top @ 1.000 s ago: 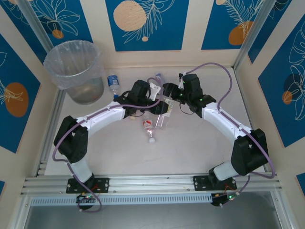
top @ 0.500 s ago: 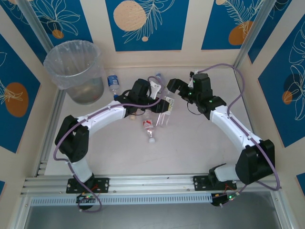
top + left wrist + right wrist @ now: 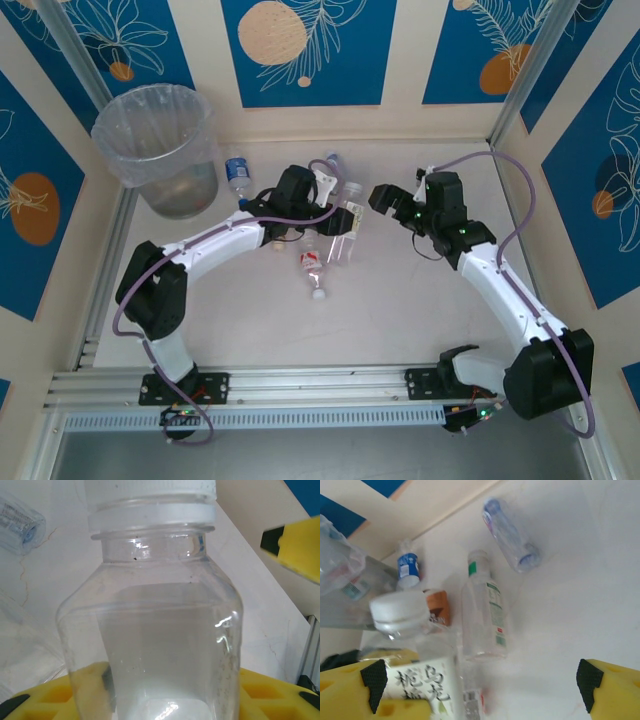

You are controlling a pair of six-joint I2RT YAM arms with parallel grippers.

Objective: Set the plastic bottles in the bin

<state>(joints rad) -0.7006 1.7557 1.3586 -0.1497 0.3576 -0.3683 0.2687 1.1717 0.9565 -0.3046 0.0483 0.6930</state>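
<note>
Clearance was checked first. Walls closed the table on the far, left and right sides, and an aluminium rail ran along the near edge. The bin stood in the far left corner, close to the left wall. Bare tabletop lay between the plastic bottles and the rail.

The surface was pale and matt, with hairline cracks visible in the left wrist view. The walls were cream, with blue panels showing orange discs and white leaf outlines.

Count: one bin, two arms, six bottles outside the bin.
- **Held:** the white-capped bottle was clamped between the yellow pads of the left gripper, mid-table and well apart from the bin.
- **On the table:**
  - the blue-labelled bottle, on its side just beside the bin
  - the blue-capped bottle, on its side near the far wall
  - the green-labelled bottle, on its side
  - the brown-labelled bottle
  - the red-labelled bottle

The right gripper hung just right of the held bottle, jaws wide apart, holding nothing. The bin's contents could not be made out.
</note>
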